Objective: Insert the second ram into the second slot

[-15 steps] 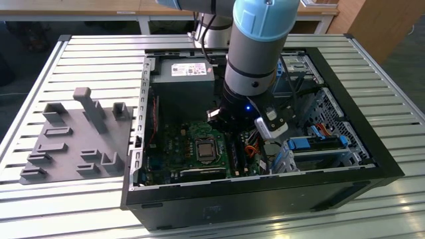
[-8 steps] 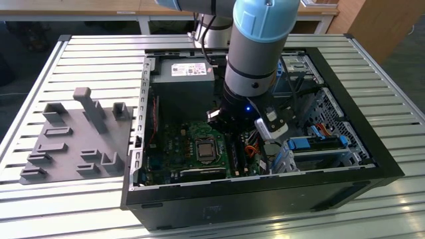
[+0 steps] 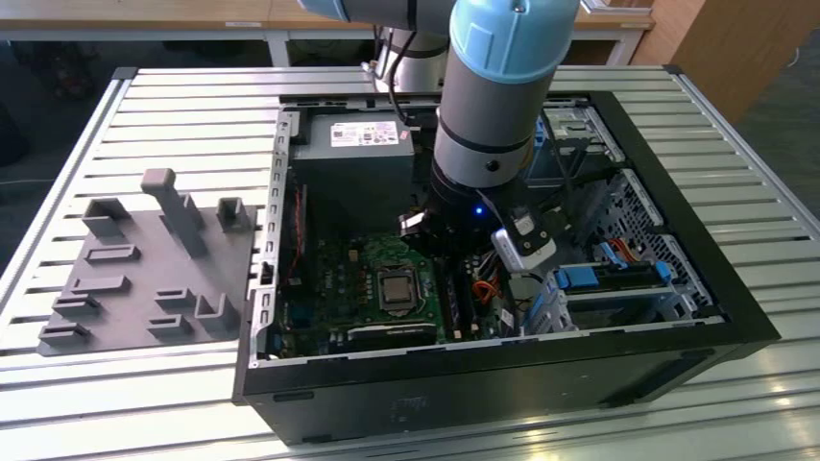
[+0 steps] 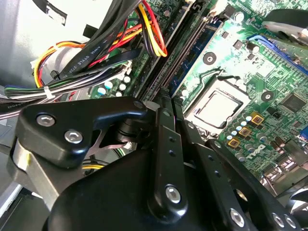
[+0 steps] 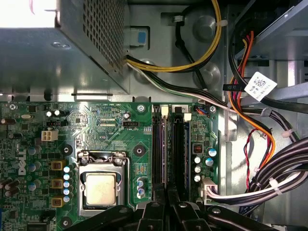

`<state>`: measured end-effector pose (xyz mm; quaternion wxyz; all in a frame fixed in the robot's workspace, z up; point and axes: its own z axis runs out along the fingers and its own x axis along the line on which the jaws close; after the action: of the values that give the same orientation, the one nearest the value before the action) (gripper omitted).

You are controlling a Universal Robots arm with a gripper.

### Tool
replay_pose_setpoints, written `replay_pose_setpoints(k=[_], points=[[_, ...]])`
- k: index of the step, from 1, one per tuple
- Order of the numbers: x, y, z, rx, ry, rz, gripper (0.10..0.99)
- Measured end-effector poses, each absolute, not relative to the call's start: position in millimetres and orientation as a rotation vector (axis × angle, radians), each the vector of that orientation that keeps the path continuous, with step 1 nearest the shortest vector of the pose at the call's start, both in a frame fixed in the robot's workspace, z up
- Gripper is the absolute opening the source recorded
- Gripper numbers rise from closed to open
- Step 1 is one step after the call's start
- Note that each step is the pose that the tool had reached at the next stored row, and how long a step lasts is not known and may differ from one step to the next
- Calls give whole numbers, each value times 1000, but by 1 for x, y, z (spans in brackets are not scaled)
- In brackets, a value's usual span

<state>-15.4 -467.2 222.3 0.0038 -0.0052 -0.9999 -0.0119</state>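
In both wrist views the gripper (image 4: 166, 103) (image 5: 167, 192) is seen with its fingers (image 4: 162, 139) drawn narrow, almost together, over the near end of the memory slots (image 5: 168, 144); whether anything is clamped cannot be told. Just beyond, a blue-green strip, judged to be the second ram (image 4: 191, 60), stands on edge in a slot, at 3 o'clock of the processor socket (image 3: 397, 288) in the exterior view; full seating cannot be confirmed.

Open computer case (image 3: 731, 317) on slatted table (image 3: 192, 106), grey fixture plate (image 3: 141, 274) beside it.
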Motion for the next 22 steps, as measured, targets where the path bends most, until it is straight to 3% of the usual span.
replay_pose_setpoints(k=[22], points=[[-15,-468,222,-22,-3134,-36,137]])
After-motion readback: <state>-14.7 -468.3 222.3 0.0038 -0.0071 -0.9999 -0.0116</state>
